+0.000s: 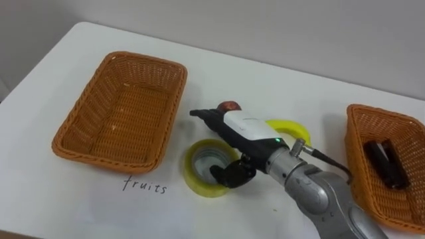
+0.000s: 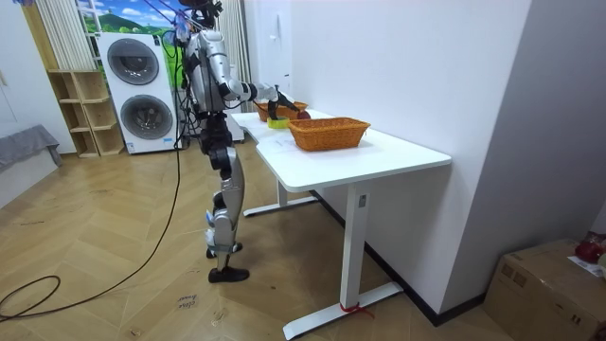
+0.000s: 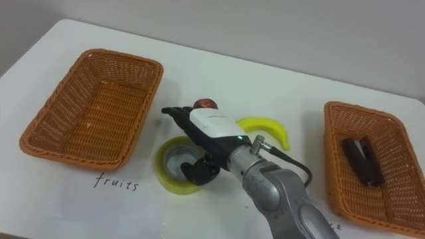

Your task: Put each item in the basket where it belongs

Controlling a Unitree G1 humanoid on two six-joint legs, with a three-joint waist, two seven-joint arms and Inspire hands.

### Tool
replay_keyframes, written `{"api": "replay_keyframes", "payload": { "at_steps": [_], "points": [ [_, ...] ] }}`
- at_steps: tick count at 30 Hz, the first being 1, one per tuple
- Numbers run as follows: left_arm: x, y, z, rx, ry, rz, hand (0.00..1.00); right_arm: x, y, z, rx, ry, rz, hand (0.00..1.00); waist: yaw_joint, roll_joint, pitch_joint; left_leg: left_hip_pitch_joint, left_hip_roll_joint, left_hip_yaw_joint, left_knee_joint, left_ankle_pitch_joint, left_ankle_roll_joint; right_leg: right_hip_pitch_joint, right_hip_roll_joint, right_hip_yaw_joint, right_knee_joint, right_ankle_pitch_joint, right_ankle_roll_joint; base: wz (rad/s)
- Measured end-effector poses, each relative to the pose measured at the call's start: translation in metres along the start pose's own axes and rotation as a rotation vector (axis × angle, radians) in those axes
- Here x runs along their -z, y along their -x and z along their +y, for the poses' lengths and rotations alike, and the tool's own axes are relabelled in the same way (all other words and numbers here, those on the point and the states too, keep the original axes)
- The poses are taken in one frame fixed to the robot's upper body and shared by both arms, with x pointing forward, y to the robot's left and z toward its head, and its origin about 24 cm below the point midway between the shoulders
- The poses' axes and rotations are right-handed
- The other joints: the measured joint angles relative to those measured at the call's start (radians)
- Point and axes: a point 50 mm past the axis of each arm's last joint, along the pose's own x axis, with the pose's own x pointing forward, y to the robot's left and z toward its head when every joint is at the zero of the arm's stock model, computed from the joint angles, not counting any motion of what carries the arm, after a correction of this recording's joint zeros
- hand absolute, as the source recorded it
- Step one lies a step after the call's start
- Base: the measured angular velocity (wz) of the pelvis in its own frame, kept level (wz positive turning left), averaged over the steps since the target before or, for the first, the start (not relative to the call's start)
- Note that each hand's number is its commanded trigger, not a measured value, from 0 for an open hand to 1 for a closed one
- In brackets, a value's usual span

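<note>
A yellow tape roll (image 1: 199,184) lies flat on the white table (image 1: 80,199), just to the right of the empty left basket (image 1: 78,123) marked "fruits". My right hand (image 1: 242,129) hovers over the roll's far side. Its fingers (image 1: 202,115) stretch straight out to the left, and its dark thumb (image 1: 226,174) hangs down at the roll's inner rim. A small reddish-brown fruit (image 1: 230,105) peeks out behind the hand. A yellow banana (image 1: 292,127) lies to its right. The right basket (image 1: 355,156) holds a dark oblong office item (image 1: 388,162).
The table (image 2: 379,152) stands against a white wall, and I stand at its long front side with my right arm reaching over it. Washing machines (image 2: 142,85) and a shelf stand behind me. A cardboard box (image 2: 549,284) sits on the floor at the room view's right.
</note>
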Motion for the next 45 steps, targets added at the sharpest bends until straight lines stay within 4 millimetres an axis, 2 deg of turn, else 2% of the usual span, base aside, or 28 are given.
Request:
{"api": "replay_keyframes", "payload": {
  "at_steps": [7,17,20,25,33,37,45],
  "points": [
    [-0.001,0.0,-0.001,0.006,-0.03,-0.014,0.0,-0.002,-0.001,-0.001,-0.01,0.008,-0.008,0.0,0.002,-0.011,-0.0006,0.001,0.0,-0.002,0.005,0.0,0.0,0.001,0.0,0.0,0.0,0.0,0.0,0.0],
    [-0.003,0.0,-0.002,0.01,-0.04,-0.023,0.0,-0.002,-0.001,-0.001,-0.038,-0.007,-0.014,0.0,0.0,-0.012,0.0002,0.0,0.0,-0.012,0.002,0.0,0.0,0.002,0.001,0.001,0.0,0.0,0.0,0.01],
    [-0.004,0.0,-0.001,0.009,-0.039,-0.026,0.0,-0.004,-0.001,-0.002,-0.044,-0.003,-0.021,0.0,0.001,-0.015,0.0019,0.0,0.0,-0.012,0.001,0.0,0.0,0.002,0.001,0.002,0.0,0.0,0.0,0.0],
    [-0.006,-0.001,0.0,0.007,-0.038,-0.032,0.0,-0.008,0.0,-0.004,-0.066,0.005,-0.031,0.0,0.007,-0.03,0.0116,-0.001,0.001,-0.012,0.0,0.0,0.0,-0.001,0.002,0.003,0.0,0.0,0.0,0.0],
    [-0.009,-0.002,0.003,0.0,-0.03,-0.037,0.0,-0.009,-0.002,-0.009,-0.089,0.026,-0.025,0.0,0.038,-0.033,0.0103,-0.001,0.001,-0.012,-0.001,0.0,0.0,-0.003,0.002,0.002,0.0,0.0,0.0,0.0],
    [-0.009,-0.003,0.004,0.005,-0.024,-0.035,0.0,-0.008,-0.003,-0.009,-0.109,0.038,-0.016,0.0,0.05,-0.037,0.0071,-0.001,0.001,-0.012,0.0,0.0,0.0,-0.002,0.002,0.002,0.0,0.0,0.0,0.0],
    [-0.009,-0.003,0.005,0.007,-0.02,-0.034,0.0,-0.007,-0.002,-0.01,-0.125,0.052,0.005,0.0,0.052,-0.037,0.007,-0.001,0.0,-0.012,0.001,0.0,0.0,-0.001,0.001,-0.001,0.0,0.0,0.0,0.0]
  ]
}}
